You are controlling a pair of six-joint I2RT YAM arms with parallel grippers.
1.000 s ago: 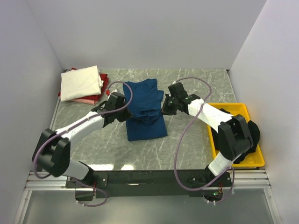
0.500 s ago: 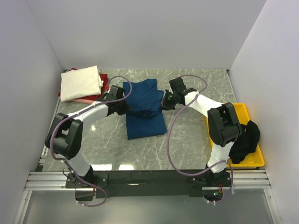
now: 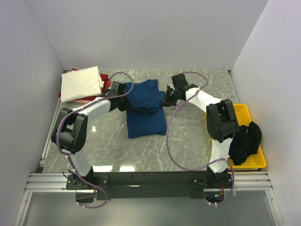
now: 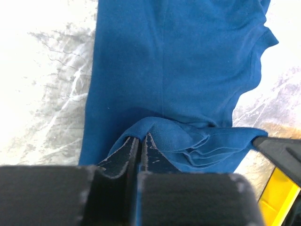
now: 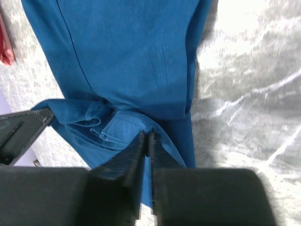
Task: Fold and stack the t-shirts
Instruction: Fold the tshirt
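The right gripper (image 5: 146, 137) is pinching the stitched hem of the dark blue t-shirt (image 5: 122, 52) between its two black fingers, which are standing almost together with only a thin strip of blue cloth showing between them. From the pinch the cloth is bunching into soft folds that are running leftward to the black tip of the left gripper (image 5: 40, 117), while the rest of the shirt is lying flat across the grey marbled table (image 5: 244, 94). A sliver of red cloth (image 5: 4, 44) is peeking in at the left edge.
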